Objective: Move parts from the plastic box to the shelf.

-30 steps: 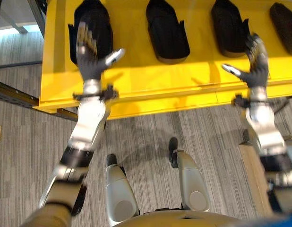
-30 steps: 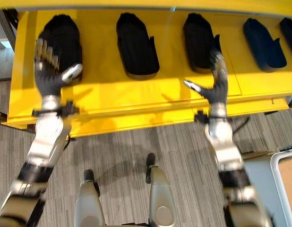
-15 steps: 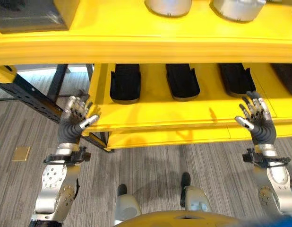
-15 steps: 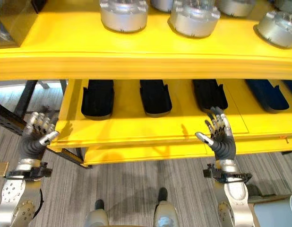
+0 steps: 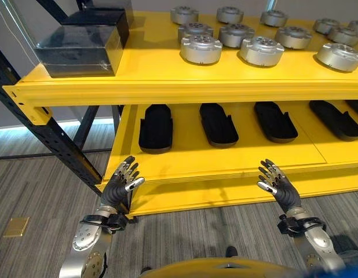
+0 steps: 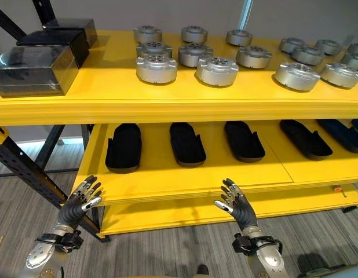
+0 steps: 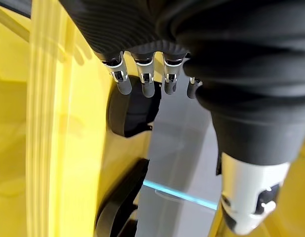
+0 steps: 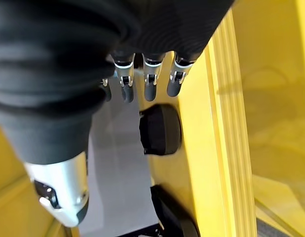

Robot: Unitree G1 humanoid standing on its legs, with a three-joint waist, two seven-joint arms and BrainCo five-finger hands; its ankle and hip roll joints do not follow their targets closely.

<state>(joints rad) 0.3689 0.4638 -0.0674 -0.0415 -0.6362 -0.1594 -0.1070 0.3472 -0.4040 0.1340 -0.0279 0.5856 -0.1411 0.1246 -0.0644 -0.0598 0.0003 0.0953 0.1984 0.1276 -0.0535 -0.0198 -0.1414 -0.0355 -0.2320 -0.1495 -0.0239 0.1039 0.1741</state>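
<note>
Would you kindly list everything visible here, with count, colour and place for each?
Shelf: one, yellow, three levels on dark uprights.
Round metal parts: about a dozen in the right eye view, silver, top level, middle to right.
Boxes: at least two, dark translucent, top level, left end.
Elongated trays: at least five, black, in a row on the middle level.
Floor: grey striped carpet.
Left hand: open, holding nothing, by the middle level's front left corner.
Right hand: open, holding nothing, before the middle level's front edge.
</note>
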